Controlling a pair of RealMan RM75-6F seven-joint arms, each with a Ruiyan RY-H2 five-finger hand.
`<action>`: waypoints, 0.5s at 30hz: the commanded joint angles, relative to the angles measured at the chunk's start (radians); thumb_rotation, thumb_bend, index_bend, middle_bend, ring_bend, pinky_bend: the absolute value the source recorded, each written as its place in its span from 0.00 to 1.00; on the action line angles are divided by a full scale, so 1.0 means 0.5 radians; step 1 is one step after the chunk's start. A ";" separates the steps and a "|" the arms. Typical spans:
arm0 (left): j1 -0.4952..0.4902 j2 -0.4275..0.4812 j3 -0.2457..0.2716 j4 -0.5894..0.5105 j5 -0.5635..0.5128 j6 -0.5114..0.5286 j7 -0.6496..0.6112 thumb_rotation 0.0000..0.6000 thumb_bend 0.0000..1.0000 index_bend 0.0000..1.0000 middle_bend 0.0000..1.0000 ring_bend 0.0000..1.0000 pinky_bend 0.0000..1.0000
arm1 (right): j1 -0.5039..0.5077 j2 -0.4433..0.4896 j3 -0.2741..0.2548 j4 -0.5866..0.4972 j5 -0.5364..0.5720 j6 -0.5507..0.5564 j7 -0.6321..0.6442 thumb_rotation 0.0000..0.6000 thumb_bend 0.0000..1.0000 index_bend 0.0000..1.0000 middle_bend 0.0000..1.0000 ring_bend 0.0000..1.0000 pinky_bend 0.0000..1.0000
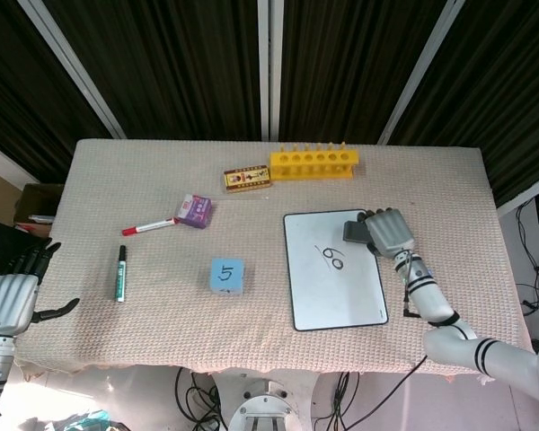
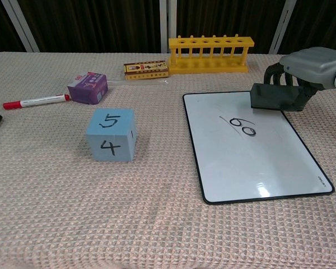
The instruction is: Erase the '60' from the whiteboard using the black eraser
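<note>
The whiteboard (image 1: 334,287) (image 2: 252,162) lies flat at the right of the table, with "60" (image 1: 331,259) (image 2: 243,125) and a short stroke written in its upper half. My right hand (image 1: 392,233) (image 2: 309,63) grips the black eraser (image 1: 354,231) (image 2: 271,96) and holds it a little above the board's far right corner, beyond the digits. My left hand (image 1: 9,296) hangs off the table's left edge, fingers spread, holding nothing.
A blue cube (image 1: 226,275) (image 2: 111,134) marked 5 and 4 sits left of the board. Behind it lie a purple box (image 2: 88,87) and a red marker (image 2: 36,102), and to its left a green marker (image 1: 120,273). A yellow rack (image 2: 211,54) and a small carton (image 2: 146,70) stand at the back.
</note>
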 commanded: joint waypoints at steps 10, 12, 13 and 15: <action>0.002 -0.004 0.004 0.007 0.000 -0.003 -0.005 0.74 0.13 0.08 0.06 0.10 0.20 | -0.072 0.123 -0.106 -0.262 -0.323 0.087 0.183 1.00 0.38 0.78 0.71 0.62 0.72; 0.004 -0.007 0.004 0.014 -0.004 -0.004 -0.011 0.74 0.13 0.08 0.06 0.10 0.20 | -0.087 0.143 -0.141 -0.319 -0.404 0.120 0.180 1.00 0.38 0.79 0.72 0.64 0.73; 0.004 -0.007 0.004 0.017 -0.005 -0.005 -0.013 0.73 0.13 0.08 0.06 0.10 0.20 | -0.095 0.146 -0.157 -0.337 -0.439 0.138 0.178 1.00 0.38 0.80 0.72 0.64 0.74; 0.002 -0.009 0.004 0.021 -0.007 -0.009 -0.018 0.74 0.13 0.08 0.06 0.10 0.20 | -0.110 0.147 -0.192 -0.366 -0.508 0.161 0.174 1.00 0.38 0.82 0.73 0.64 0.74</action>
